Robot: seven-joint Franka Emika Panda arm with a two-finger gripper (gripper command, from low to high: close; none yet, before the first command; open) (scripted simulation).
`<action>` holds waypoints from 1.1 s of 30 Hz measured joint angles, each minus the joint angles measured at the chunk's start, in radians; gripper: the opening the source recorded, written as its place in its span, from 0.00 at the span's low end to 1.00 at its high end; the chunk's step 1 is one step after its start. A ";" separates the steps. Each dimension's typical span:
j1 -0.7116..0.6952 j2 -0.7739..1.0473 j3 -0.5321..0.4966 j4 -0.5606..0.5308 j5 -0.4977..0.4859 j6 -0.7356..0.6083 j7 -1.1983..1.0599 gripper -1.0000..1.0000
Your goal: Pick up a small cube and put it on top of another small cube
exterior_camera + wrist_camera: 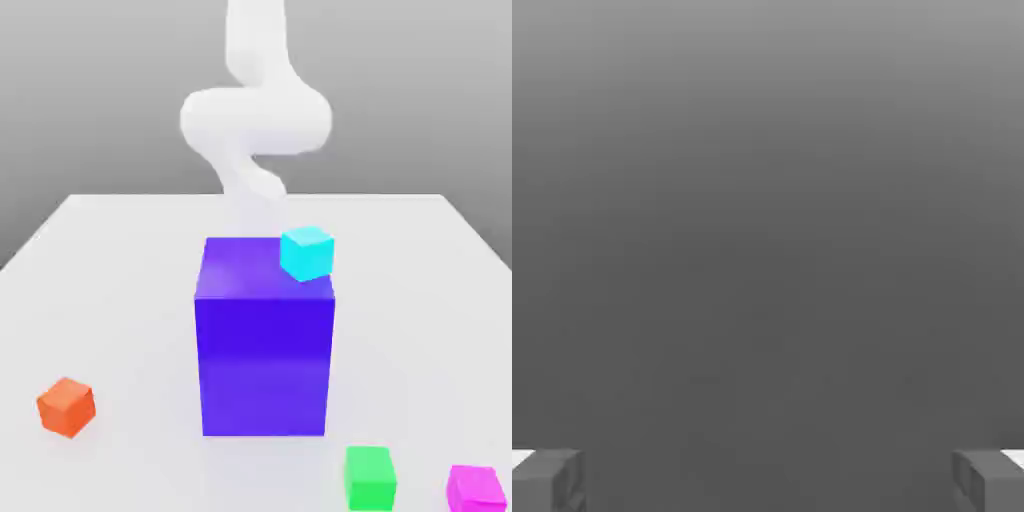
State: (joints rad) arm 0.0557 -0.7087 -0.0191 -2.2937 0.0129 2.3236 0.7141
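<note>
1. In the exterior view, a big blue-purple block (265,345) stands upright near the middle of the white tabletop (120,270).
2. A cyan cube (306,252) shows at the block's top corner on the exterior view's right, tilted; whether it rests on the block's top or lies behind it cannot be told.
3. The white robot arm (255,120) rises behind the block, its curved links showing above the block's top edge.
4. The small magenta-pink cube (476,489) sits on the tabletop in front of the block and well off to the exterior view's right, at the picture's lower corner.
5. The bright green cube (370,477) sits on the tabletop in front of the block, nearer to it than the magenta one. The two small cubes lie near each other but apart, with bare tabletop between them.
6. An orange cube (66,406) sits on the tabletop well apart from the block, on the exterior view's left and slightly in front of it.
7. In the hand view, the tool (768,480) has its two grey fingertips (550,480) standing wide apart at opposite edges of the picture, with nothing between them against a plain grey background.
</note>
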 joint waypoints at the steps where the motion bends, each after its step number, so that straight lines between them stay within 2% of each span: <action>1: 0.023 0.039 -0.008 0.003 0.007 0.010 -0.038 0.50; 8: 0.158 0.297 -0.043 0.021 0.057 0.075 -0.290 0.50; 19: 0.293 0.695 -0.005 0.049 0.112 0.178 -0.664 0.50; 24: 0.328 0.873 0.023 0.060 0.081 0.228 -0.795 0.50; 33: 0.383 1.191 0.046 0.094 -0.041 0.361 -0.916 0.50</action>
State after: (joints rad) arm 0.4389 0.4821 0.0273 -2.1997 -0.0283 2.6843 -0.2020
